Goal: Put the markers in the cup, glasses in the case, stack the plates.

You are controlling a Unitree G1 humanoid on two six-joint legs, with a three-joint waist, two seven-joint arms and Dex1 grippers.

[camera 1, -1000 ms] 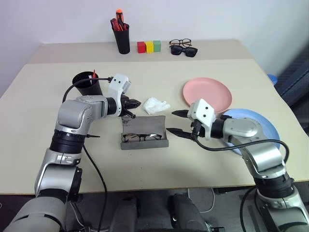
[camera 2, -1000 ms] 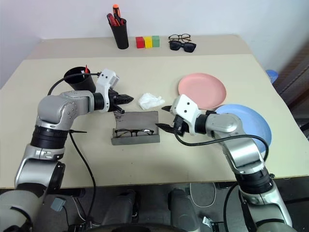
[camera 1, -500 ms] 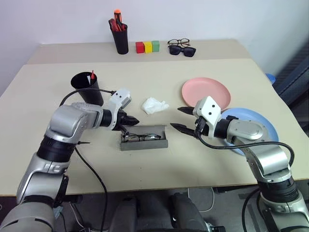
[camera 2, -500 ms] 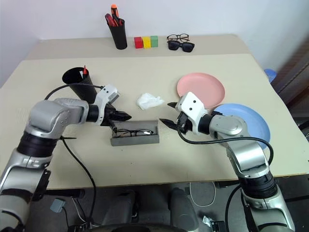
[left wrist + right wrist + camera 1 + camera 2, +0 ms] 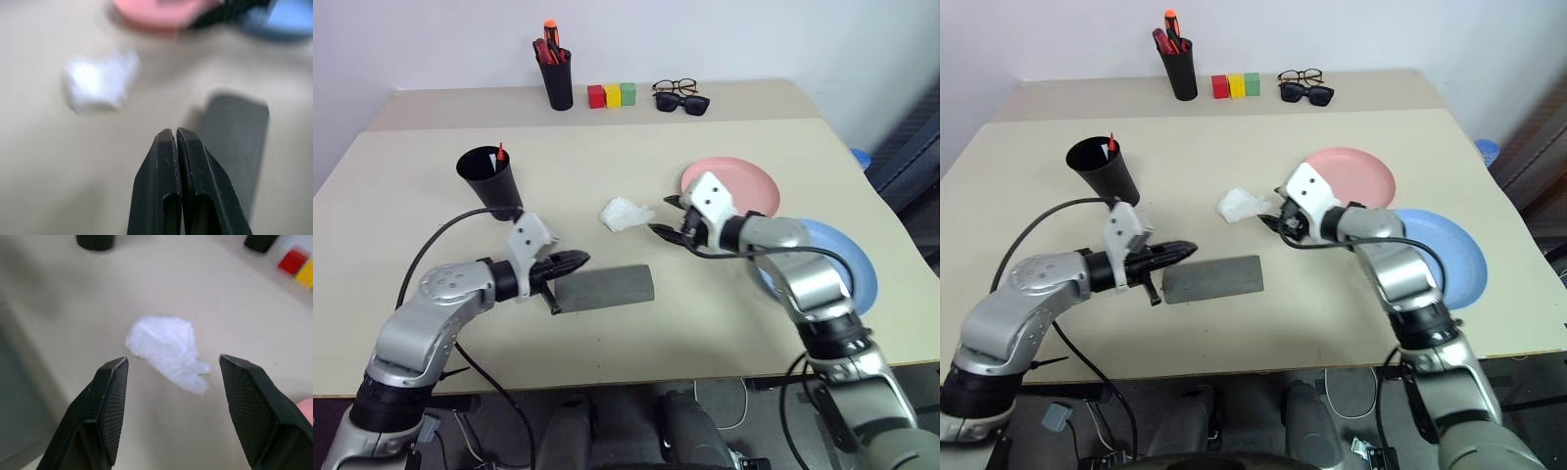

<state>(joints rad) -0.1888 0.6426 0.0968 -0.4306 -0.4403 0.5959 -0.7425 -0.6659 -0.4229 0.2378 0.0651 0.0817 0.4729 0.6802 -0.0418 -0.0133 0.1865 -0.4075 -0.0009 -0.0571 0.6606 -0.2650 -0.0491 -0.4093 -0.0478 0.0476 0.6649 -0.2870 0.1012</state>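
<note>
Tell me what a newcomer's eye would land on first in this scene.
Two plates stand out at the table's right: the pink plate and the blue plate nearer the edge. At the centre lies the closed grey case, with the shut left gripper by its left end. The open right gripper points at a crumpled white tissue, and the black cup stands to the left.

- Table [image 5: 724, 323]: plain beige.
- Case [image 5: 604, 288], centre of the frame: dark grey, flat colour.
- Cup [image 5: 491, 182], left of centre: black, with a red marker tip [image 5: 500, 153] at its rim.
- Plates at the right: one salmon pink [image 5: 744, 182], one light blue [image 5: 847, 262].
- Crumpled tissue [image 5: 625, 212]: white.
- Blocks [image 5: 612, 94], top centre: red, yellow, green.
- Pen pot [image 5: 558, 82], top: black, holding red and orange pens.
- Gripper fingers [image 5: 168, 186]: black.
</note>
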